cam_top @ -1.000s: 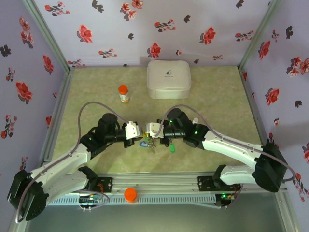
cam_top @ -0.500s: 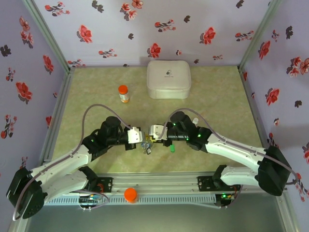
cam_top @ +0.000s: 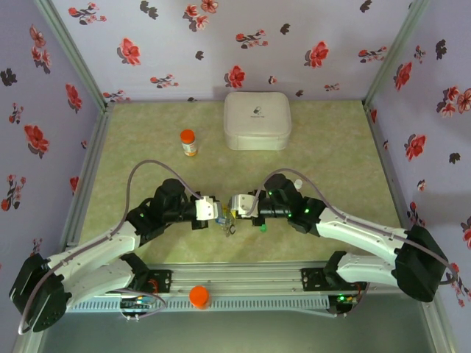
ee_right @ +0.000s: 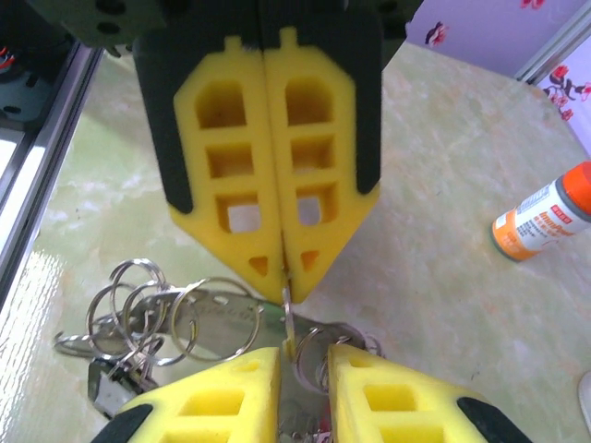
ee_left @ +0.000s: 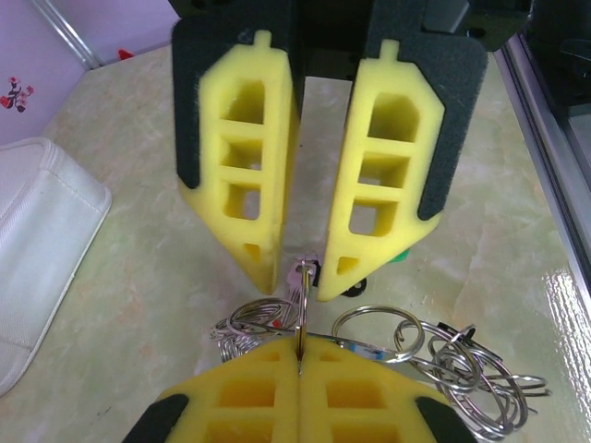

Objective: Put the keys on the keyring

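My left gripper is shut on a thin silver key seen edge-on, its tip pointing at the other arm. My right gripper faces it, open, with the key's end against its left finger and a silver loop in the gap. Under both hangs the keyring, a tangle of silver wire loops with more keys and small coloured tags. In the top view the left gripper and the right gripper meet nose to nose above the bunch.
A green tag lies on the mat under the right arm. The orange-capped bottle stands behind the left arm and a white case sits at the back. A small white cap lies behind the right arm. The metal rail runs along the front.
Both grippers have shifted slightly toward the front edge. The right gripper was shut a second ago and now has a gap between its fingers.
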You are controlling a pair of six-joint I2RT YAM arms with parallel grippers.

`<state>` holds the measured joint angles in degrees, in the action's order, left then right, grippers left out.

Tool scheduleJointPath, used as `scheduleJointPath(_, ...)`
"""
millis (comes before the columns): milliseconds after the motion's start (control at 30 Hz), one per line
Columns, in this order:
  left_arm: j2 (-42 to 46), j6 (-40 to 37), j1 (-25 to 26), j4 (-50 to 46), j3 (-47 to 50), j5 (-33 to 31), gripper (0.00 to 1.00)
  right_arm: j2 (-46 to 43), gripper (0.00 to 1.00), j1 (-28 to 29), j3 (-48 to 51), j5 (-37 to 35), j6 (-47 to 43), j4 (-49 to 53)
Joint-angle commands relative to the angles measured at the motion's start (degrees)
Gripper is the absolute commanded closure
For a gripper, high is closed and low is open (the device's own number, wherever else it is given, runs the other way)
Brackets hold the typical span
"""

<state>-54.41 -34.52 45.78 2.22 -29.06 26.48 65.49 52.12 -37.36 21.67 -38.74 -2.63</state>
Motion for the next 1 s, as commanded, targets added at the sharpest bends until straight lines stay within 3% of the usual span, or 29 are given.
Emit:
scheduleJointPath(0, 0.6, -1.0, 0.6, 1.8, 0.5, -0.6, 1.00, 0.1, 0.79, -0.1, 0.9, 1.1, 1.3, -3.1)
scheduleJointPath(133, 0.6, -1.0, 0.8, 1.9, 0.5, -0.8, 1.00, 0.6, 0.81, 0.2, 0.7, 1.4, 1.5, -3.4)
scheduleJointPath(367, 0.8, -0.6, 1.0, 2.5, 0.7, -1.8, 1.00, 0.7, 1.00, 0.3, 0.0, 1.7, 1.0, -2.6)
scheduleJointPath(467, 0.8, 0.0, 1.3, 3.7, 1.1, -3.1, 0.85, 1.1, 1.00, 0.6, -0.4, 2.2, 1.0, -2.4)
scheduleJointPath(600, 0.7, 0.4, 1.5, 4.5, 1.1, -3.6, 0.79, 1.9, 1.00, 1.2, -1.1, 2.8, 1.4, -2.4)
scheduleJointPath(933, 0.8, -0.1, 1.8, 2.6, 0.7, -3.6, 1.00, 2.2, 1.00, 1.5, -1.1, 2.3, 2.3, -3.3)
scheduleJointPath(967, 0.8, -0.4, 1.8, 2.4, 0.6, -3.6, 1.00, 1.9, 0.93, 1.5, -0.7, 1.4, 3.2, -3.6)
